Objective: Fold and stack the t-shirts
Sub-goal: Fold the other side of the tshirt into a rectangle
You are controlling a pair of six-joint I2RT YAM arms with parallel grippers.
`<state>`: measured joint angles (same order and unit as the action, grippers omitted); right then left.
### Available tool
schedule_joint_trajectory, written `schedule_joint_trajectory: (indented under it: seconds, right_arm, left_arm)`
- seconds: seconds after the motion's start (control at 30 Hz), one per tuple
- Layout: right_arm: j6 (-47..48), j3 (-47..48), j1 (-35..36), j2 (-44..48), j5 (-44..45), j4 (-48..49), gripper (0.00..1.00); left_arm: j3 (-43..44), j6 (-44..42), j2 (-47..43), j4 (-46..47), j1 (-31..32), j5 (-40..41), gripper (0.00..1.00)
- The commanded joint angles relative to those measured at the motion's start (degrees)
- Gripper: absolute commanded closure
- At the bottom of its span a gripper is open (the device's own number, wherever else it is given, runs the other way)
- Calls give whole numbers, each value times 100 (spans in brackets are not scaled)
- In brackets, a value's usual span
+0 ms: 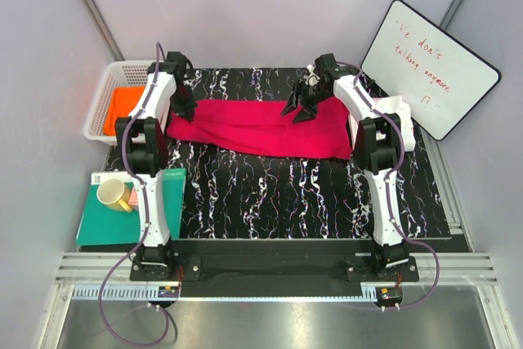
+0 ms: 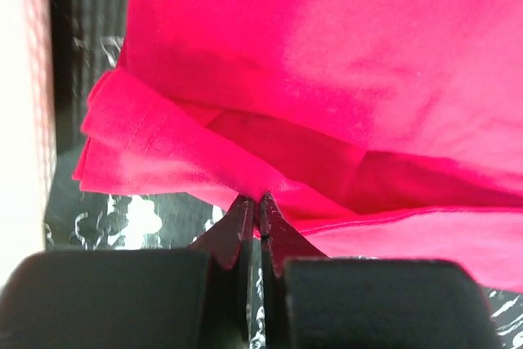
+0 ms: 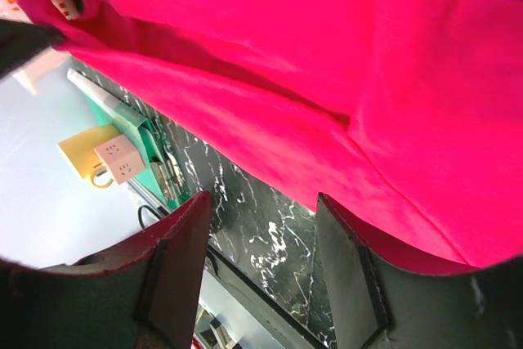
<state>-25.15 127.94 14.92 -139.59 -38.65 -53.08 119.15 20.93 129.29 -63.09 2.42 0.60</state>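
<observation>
Quantity of t-shirts: three, namely crimson-pink shirt (image 1: 253, 128), orange shirt (image 1: 122, 110), white shirt (image 1: 402, 109). One white basket (image 1: 101, 94), one yellow mug (image 1: 111, 194), one teal board (image 1: 102, 228), one whiteboard (image 1: 429, 67).

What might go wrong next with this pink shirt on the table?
The left gripper pinches only a thin edge of the crimson-pink shirt, so the cloth may slip out when pulled. The right gripper is open and holds nothing, so a one-sided pull could skew the fold.
</observation>
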Motion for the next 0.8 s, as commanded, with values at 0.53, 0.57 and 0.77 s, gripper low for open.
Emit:
schedule_joint_trajectory:
  seconds: [0.53, 0.57, 0.77]
  right_arm:
    - [589, -331, 64, 933, 1720, -335, 46]
    - [607, -462, 64, 1029, 1799, -335, 47]
    - [546, -1173, 55, 1302, 1800, -317, 80]
  left_arm:
    - [224, -405, -237, 594, -48, -367, 1]
    - [170, -518, -342, 622, 21, -350, 1]
    - [99, -1002, -361, 675, 408, -228, 100]
